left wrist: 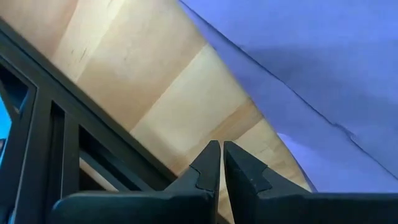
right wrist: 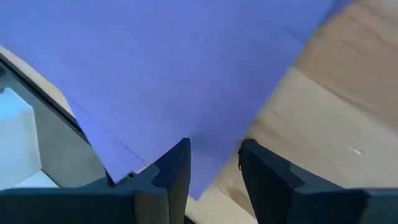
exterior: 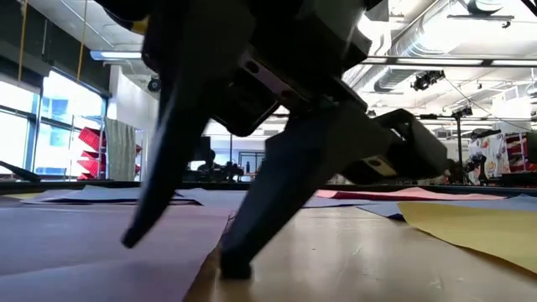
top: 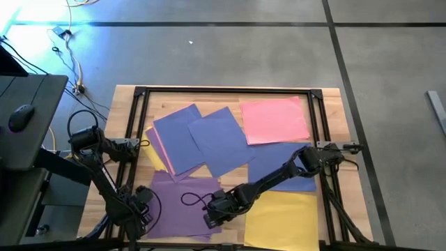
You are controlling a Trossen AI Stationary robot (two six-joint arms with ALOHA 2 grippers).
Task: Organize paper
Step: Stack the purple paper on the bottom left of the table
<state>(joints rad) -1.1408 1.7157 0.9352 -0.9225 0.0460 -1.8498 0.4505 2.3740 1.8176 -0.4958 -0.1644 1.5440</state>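
Coloured sheets lie flat on the wooden table inside a black frame. They are a pink sheet (top: 275, 118), two overlapping blue sheets (top: 202, 138), another blue sheet (top: 289, 167), a yellow sheet (top: 282, 219) and a purple sheet (top: 178, 199) at the near edge. My right gripper (top: 211, 215) is open and stands astride the purple sheet's right edge (right wrist: 249, 118). My left gripper (top: 143, 206) is shut and hangs over bare wood by the purple sheet's (left wrist: 311, 74) left side. My right gripper (exterior: 185, 252) comes from above, slanting down. One fingertip (exterior: 235, 267) stands on the bare wood right beside the purple sheet's edge (exterior: 205, 256). The other fingertip (exterior: 134, 239) is over the sheet, and I cannot tell whether it touches it.
The black frame's rails (top: 132, 139) run along the left, far and right sides of the sheets. A yellow and a pink sheet (top: 157, 155) peek out under the left blue sheet. Bare wood (top: 230, 178) shows between the sheets. A monitor and cables stand off the table's left.
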